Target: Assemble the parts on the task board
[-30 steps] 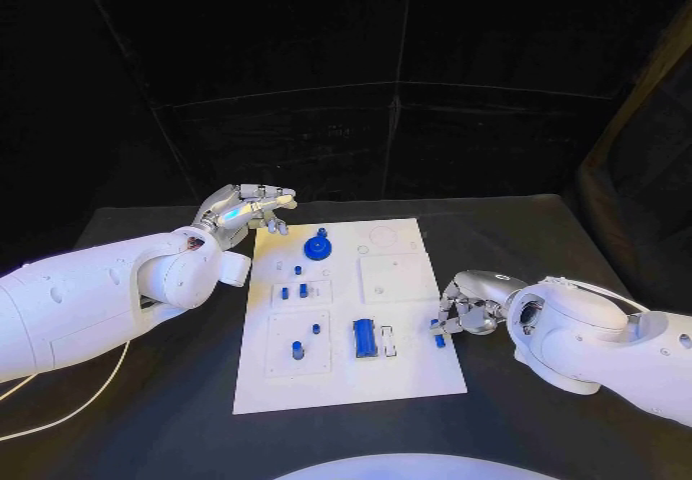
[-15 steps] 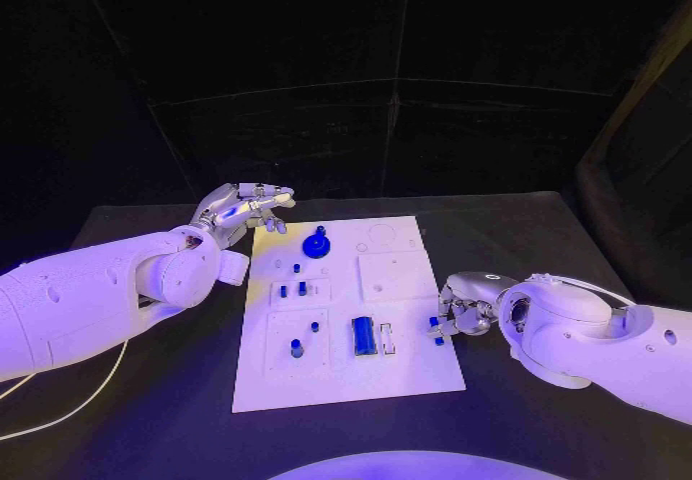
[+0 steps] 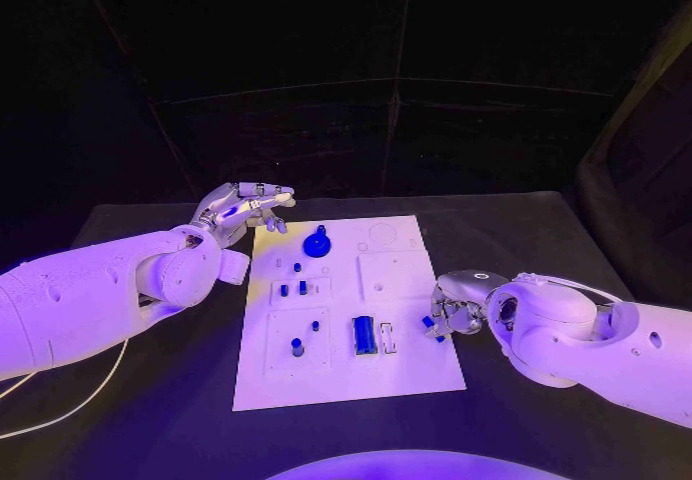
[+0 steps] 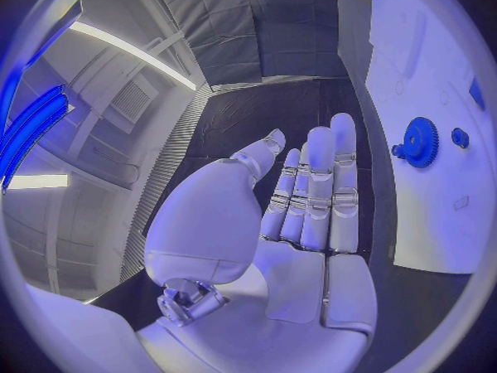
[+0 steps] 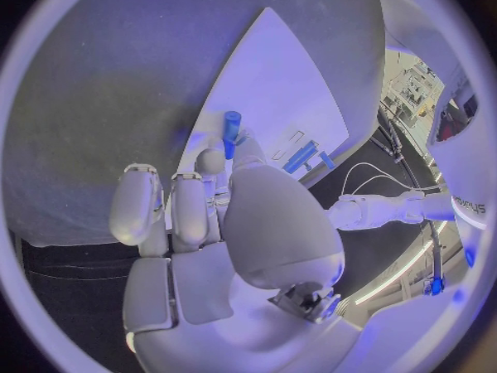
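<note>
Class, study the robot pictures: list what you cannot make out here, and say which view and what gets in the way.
- Head view: how the right hand pinches the small blue part; its own fingers cover the contact.
- Right wrist view: the lower end of that blue part, behind the fingertips.
- Head view: shapes of the tiny parts on the task board, too small.
- Left wrist view: the task board is cut by the circle's rim.

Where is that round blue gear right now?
In the head view the gear sits at the far end of the task board, left of centre, close to the left hand, which is not touching it.
</note>
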Controlling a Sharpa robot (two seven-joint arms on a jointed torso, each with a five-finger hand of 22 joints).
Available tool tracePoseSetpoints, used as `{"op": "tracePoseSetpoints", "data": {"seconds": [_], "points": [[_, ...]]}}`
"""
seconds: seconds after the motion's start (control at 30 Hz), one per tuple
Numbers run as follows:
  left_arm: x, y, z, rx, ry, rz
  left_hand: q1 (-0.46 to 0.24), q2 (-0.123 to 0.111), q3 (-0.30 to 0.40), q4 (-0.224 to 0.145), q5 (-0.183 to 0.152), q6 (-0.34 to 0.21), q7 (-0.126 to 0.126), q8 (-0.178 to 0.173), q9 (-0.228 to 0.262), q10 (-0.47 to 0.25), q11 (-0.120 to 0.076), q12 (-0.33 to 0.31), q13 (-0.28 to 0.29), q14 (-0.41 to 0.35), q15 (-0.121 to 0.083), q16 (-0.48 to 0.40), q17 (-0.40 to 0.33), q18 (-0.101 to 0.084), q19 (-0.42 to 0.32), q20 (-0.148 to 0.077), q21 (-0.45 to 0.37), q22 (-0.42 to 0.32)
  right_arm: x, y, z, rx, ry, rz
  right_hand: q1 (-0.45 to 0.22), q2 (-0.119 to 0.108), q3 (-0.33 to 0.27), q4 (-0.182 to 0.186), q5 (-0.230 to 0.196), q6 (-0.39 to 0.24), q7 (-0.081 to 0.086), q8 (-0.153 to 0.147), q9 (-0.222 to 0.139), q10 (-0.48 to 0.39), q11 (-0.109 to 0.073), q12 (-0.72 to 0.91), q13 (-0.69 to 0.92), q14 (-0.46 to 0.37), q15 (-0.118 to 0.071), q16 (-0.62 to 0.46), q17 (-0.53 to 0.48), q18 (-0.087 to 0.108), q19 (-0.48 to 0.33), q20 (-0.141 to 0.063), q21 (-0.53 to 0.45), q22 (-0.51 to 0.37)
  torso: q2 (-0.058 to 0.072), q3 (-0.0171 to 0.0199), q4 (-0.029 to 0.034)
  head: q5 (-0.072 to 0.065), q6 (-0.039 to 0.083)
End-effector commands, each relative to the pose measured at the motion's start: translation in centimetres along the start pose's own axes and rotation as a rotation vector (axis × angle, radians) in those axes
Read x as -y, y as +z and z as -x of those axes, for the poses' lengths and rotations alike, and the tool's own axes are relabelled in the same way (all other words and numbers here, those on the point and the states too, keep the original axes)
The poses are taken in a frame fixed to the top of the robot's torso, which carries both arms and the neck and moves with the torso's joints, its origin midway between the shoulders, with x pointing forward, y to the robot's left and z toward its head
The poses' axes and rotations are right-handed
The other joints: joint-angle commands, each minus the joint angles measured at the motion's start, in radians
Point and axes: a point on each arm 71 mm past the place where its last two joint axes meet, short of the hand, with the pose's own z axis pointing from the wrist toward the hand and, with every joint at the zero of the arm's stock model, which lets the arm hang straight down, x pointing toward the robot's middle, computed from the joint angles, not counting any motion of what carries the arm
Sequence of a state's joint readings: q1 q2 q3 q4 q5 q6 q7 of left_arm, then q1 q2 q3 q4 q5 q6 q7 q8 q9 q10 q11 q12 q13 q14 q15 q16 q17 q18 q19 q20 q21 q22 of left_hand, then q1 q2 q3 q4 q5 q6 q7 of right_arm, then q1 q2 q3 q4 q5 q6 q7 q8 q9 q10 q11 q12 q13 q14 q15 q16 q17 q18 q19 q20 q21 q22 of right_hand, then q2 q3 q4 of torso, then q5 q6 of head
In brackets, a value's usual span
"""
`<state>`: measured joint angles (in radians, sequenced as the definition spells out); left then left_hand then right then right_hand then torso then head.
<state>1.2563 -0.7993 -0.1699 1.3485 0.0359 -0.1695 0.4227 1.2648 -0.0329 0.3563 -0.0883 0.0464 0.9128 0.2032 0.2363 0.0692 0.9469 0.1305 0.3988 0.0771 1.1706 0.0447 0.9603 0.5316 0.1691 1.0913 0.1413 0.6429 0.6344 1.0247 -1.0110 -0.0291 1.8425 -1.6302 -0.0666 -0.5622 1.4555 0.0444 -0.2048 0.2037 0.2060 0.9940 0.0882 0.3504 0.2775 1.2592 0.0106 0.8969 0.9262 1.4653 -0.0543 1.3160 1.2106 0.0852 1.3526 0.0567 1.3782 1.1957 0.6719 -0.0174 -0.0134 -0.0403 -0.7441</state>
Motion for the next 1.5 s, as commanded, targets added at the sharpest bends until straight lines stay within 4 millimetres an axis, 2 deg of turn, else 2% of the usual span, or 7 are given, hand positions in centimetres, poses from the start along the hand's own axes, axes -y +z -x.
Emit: {"op": "tracePoseSetpoints", "data": {"seconds": [0.03, 0.23, 0.53, 0.63, 0.93, 1.2, 1.5], "points": [[0.1, 0.0, -0.1, -0.011, -0.007, -0.004, 0.003, 0.003, -0.006, -0.002, 0.003, -0.004, 0.0, 0.004, 0.0, -0.008, 0.0, 0.006, 0.001, -0.008, 0.0, 0.002, -0.001, 0.014, 0.004, 0.004, -0.003, -0.001, 0.1, 0.1, -1.1, -0.05, -0.085, -0.027, 0.033, 0.013, 0.014, -0.021, -0.031, -0.003, 0.0, -0.006, -0.001, -0.006, -0.003, -0.009, -0.002, 0.036, -0.006, -0.004, 0.0, -0.004, -0.005, -0.004, -0.005, -0.001, -0.001, -0.0003, 0.0008, 0.0, 0.0], [0.1, 0.0, 0.0, -0.01, -0.007, -0.004, 0.006, 0.005, -0.006, -0.004, 0.003, -0.006, 0.0, 0.006, 0.0, -0.009, 0.001, 0.008, 0.001, -0.009, 0.0, 0.003, -0.002, 0.014, 0.004, 0.004, -0.004, -0.002, -0.2, 0.1, -1.0, -0.024, -0.081, -0.02, 0.066, 0.027, 0.048, -0.044, -0.078, -0.008, 0.002, -0.015, 0.0, -0.008, -0.002, -0.017, -0.004, 0.037, -0.005, -0.007, 0.001, -0.004, -0.005, -0.004, -0.006, -0.002, -0.001, 0.0, -0.0007, 0.002, 0.001], [0.1, 0.0, -0.1, -0.011, -0.008, -0.003, 0.014, 0.007, -0.004, -0.01, 0.003, -0.007, 0.0, 0.008, 0.0, -0.011, 0.0, 0.011, 0.001, -0.01, 0.0, 0.004, -0.003, 0.014, 0.005, 0.003, -0.005, -0.003, -0.4, -0.1, -1.0, -0.023, 0.083, -0.007, 0.035, 0.033, 0.085, -0.012, 0.067, -0.015, 0.005, -0.037, -0.005, -0.005, -0.002, -0.02, 0.0, 0.038, -0.003, -0.007, 0.006, -0.004, -0.004, -0.002, -0.007, -0.001, -0.001, 0.0011, 0.0001, 0.002, 0.001], [0.1, 0.0, -0.1, -0.012, -0.008, -0.002, 0.016, 0.008, -0.003, -0.011, 0.003, -0.007, 0.0, 0.009, 0.0, -0.011, 0.0, 0.011, 0.001, -0.01, 0.0, 0.004, -0.004, 0.014, 0.005, 0.003, -0.005, -0.003, -0.6, -0.2, -0.8, 0.012, 0.159, 0.008, 0.032, 0.022, 0.114, 0.0, 0.163, -0.009, 0.003, -0.044, -0.005, -0.004, -0.002, -0.018, 0.004, 0.04, -0.005, -0.005, 0.011, -0.005, 0.0, -0.004, -0.004, 0.004, -0.001, 0.0011, 0.0003, 0.002, 0.0], [0.1, 0.0, -0.1, -0.013, -0.009, 0.002, 0.02, 0.009, -0.002, -0.014, 0.003, -0.007, 0.0, 0.01, 0.0, -0.012, 0.0, 0.013, 0.001, -0.011, -0.001, 0.005, -0.004, 0.014, 0.006, 0.003, -0.005, -0.003, -1.3, -1.2, 0.4, 0.153, 0.361, 0.061, 0.013, -0.017, 0.173, 0.037, 0.248, 0.008, -0.002, -0.053, -0.004, 0.013, -0.006, -0.001, 0.023, 0.045, -0.009, 0.008, 0.031, -0.009, 0.013, -0.007, 0.008, 0.024, 0.001, 0.0017, -0.0021, 0.0, -0.002], [0.0, 0.0, -0.2, -0.017, -0.01, 0.007, 0.023, 0.01, -0.001, -0.016, 0.003, -0.008, 0.0, 0.011, 0.0, -0.013, 0.0, 0.014, 0.001, -0.011, -0.001, 0.005, -0.005, 0.014, 0.006, 0.002, -0.005, -0.003, -1.7, -1.1, 0.0, 0.089, 0.41, 0.063, -0.016, -0.06, 0.195, 0.065, 0.281, 0.018, -0.001, -0.063, -0.003, 0.019, -0.005, 0.002, 0.028, 0.046, -0.008, 0.01, 0.036, -0.01, 0.015, -0.007, 0.01, 0.028, 0.001, -0.0006, -0.0016, -0.007, -0.006], [0.0, 0.0, -0.3, -0.017, -0.01, 0.009, 0.024, 0.011, 0.0, -0.017, 0.003, -0.008, 0.0, 0.011, 0.0, -0.013, 0.0, 0.014, 0.001, -0.011, -0.001, 0.005, -0.005, 0.014, 0.006, 0.002, -0.005, -0.003, -2.8, -0.6, -0.6, 0.006, 0.396, 0.079, -0.044, -0.069, 0.2, 0.081, 0.279, 0.05, -0.01, -0.058, 0.003, 0.033, -0.012, 0.015, 0.04, 0.049, -0.012, 0.021, 0.051, -0.013, 0.024, -0.009, 0.019, 0.045, 0.0, 0.0001, 0.0012, -0.006, -0.008]]}}
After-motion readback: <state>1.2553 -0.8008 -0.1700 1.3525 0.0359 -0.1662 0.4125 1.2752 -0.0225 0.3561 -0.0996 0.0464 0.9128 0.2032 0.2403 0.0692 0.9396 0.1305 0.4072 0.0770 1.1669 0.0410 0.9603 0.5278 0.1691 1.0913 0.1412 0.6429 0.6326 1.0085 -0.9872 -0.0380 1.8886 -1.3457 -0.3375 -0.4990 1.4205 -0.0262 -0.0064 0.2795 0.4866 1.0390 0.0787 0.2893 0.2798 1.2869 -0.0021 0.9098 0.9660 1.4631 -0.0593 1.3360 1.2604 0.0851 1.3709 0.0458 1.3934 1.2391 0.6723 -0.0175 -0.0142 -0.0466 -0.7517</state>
